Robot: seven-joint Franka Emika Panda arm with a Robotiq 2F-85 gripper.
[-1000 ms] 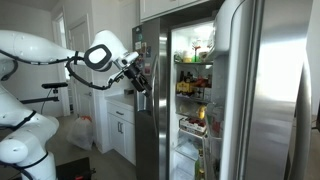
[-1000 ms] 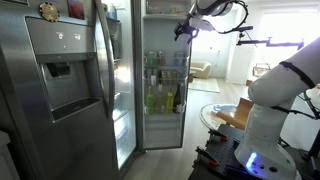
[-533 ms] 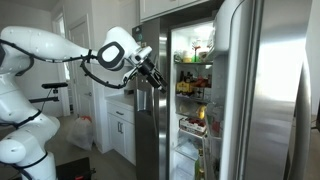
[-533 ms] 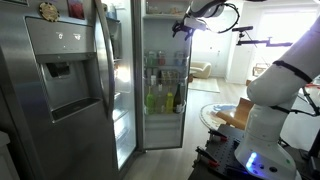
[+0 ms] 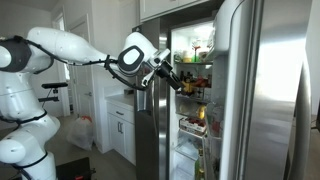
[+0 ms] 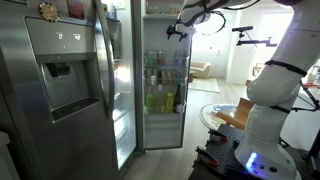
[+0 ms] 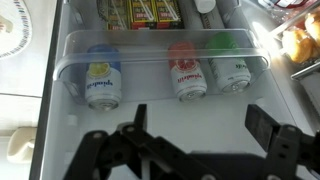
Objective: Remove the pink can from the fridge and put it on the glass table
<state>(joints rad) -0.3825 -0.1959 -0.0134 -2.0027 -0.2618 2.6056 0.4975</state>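
The pink can (image 7: 188,73), pale body with a reddish top, stands in a clear door bin (image 7: 160,48) of the open stainless-steel fridge (image 5: 200,90), between a blue-topped can (image 7: 100,80) and a green-topped can (image 7: 230,70). My black gripper (image 7: 195,135) is open and empty, its fingers spread wide just short of the pink can. In both exterior views the gripper (image 5: 172,78) (image 6: 178,32) is at the open door's inner side at upper-shelf height. The glass table (image 6: 225,112) shows behind the robot base.
Food packages (image 7: 140,12) lie on the shelf below the bin. A white rug (image 7: 18,35) and pastries (image 7: 300,45) sit at the sides. The fridge door with dispenser (image 6: 60,75) is closed. White cabinets (image 5: 120,125) are beside the fridge.
The arm has swung toward the fridge, carrying the open gripper across to the open door's inner side.
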